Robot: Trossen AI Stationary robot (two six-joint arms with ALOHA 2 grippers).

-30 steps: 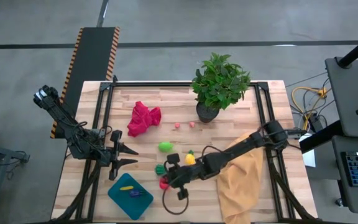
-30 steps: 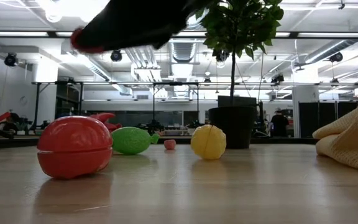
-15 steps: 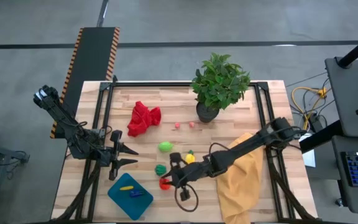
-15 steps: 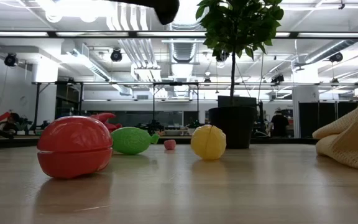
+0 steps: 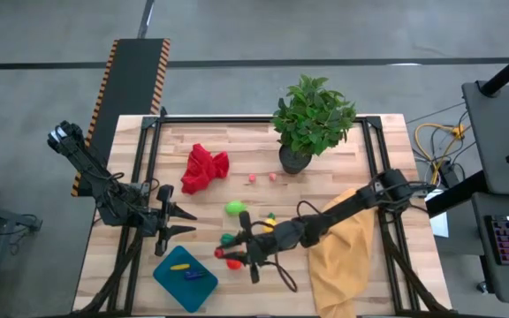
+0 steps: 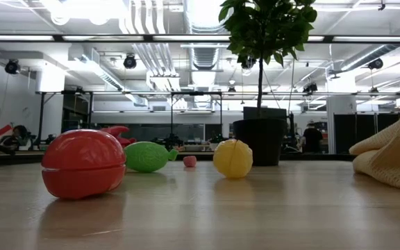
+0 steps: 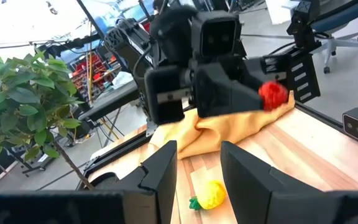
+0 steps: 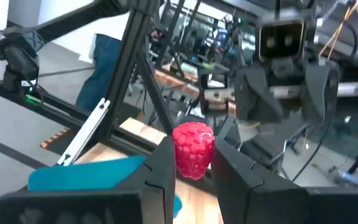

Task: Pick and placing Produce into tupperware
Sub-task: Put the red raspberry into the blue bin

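Observation:
My right gripper (image 5: 224, 253) hovers near the table's front middle, shut on a red raspberry piece of produce (image 8: 193, 149). It points toward the teal tupperware (image 5: 186, 276), which holds a yellow and a purple piece. On the table lie a red piece (image 6: 82, 163), a dark green piece (image 5: 229, 238), a bright green piece (image 5: 234, 208), a yellow piece (image 6: 232, 158) and two tiny pink pieces (image 5: 251, 177). My left gripper (image 5: 180, 223) waits open at the left, above the table. My right gripper pinches the raspberry by its two sides (image 8: 179, 152) between its two fingers (image 8: 157, 171). The fingers lie level and point toward the table's left. The raspberry (image 7: 273, 95) sticks out past the fingertips, lifted clear of the table.
A potted plant (image 5: 312, 119) stands at the far middle and a red cloth (image 5: 203, 168) lies left of it. A mustard cloth (image 5: 343, 256) lies under my right arm at the right. Bare wood shows between the produce and the tupperware.
My right gripper has risen with the raspberry, out of the low view's top. It lies level and points toward the table's left. The raspberry stays between the fingers, clear of the table.

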